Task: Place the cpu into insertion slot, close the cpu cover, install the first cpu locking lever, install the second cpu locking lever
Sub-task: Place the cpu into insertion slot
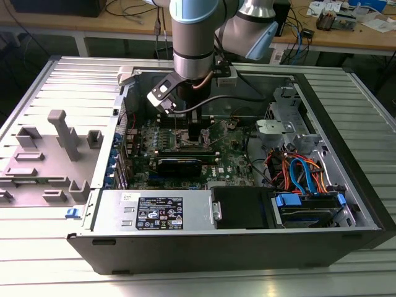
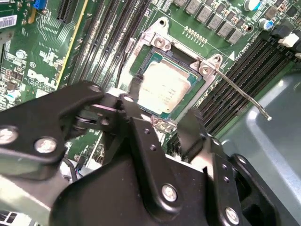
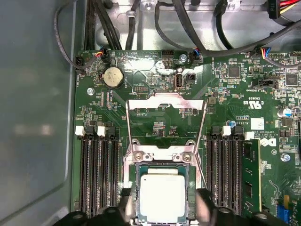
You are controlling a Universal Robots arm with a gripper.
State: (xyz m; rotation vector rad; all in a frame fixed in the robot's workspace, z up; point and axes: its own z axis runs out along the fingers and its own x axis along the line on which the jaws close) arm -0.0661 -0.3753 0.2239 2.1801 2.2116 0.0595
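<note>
The cpu (image 3: 162, 197) sits in the insertion slot (image 3: 189, 197). The gripper (image 1: 195, 137), at 1 o'clock from the power box (image 1: 158, 210) in the exterior view, has fingers apart beside it, holding nothing. The cpu cover (image 3: 164, 97) is up; shutting it needs a soft push.

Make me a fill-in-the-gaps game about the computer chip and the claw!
The small square silver-grey chip lies on a circuit board coloured ____. The thin silver metal cover with the square window is flipped ____. The black claw has one finger on each ____ of the chip.
Missing words: green, open, side.
</note>
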